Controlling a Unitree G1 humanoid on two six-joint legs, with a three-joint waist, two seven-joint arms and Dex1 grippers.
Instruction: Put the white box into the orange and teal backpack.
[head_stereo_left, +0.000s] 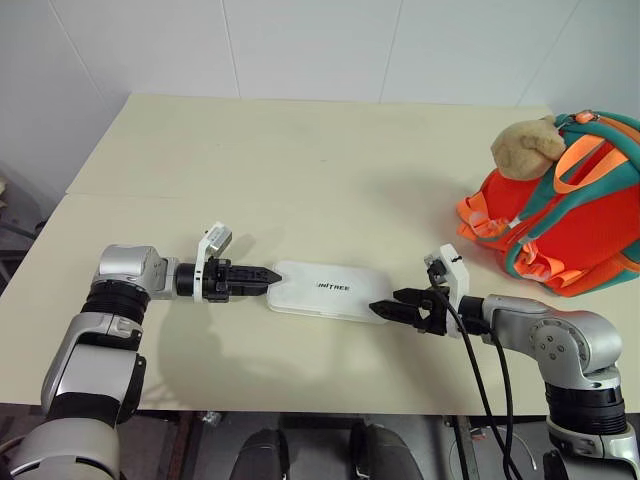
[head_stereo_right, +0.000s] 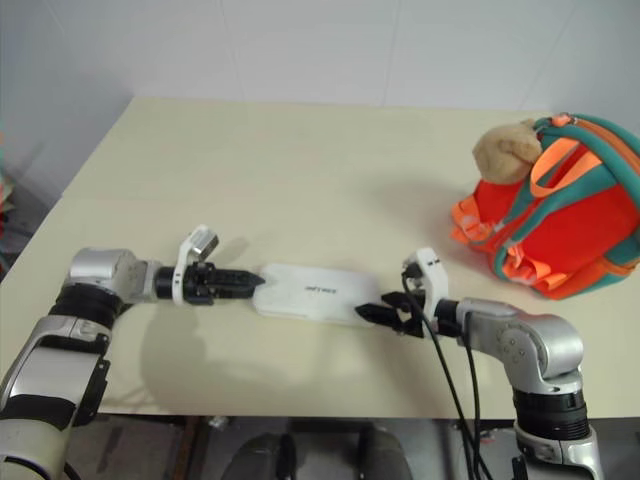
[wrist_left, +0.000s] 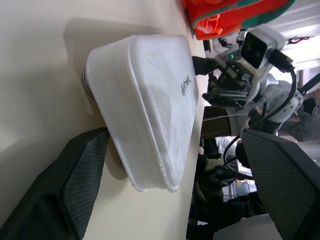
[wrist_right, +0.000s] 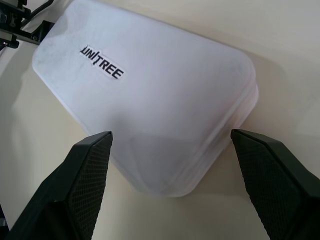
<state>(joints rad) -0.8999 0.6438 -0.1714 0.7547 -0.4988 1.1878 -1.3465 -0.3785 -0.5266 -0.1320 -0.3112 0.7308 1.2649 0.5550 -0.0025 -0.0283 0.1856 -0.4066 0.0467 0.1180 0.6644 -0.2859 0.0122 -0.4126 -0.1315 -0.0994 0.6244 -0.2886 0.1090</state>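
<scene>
Both arms reached inward, low over the table, toward opposite ends of the white box lying flat there. The left gripper and right gripper stood spread wide, holding nothing. The orange and teal backpack sat well apart at the right

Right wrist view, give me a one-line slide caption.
Open right tool straddling one end of the white box lying flat on the table, lettering facing up.
</scene>
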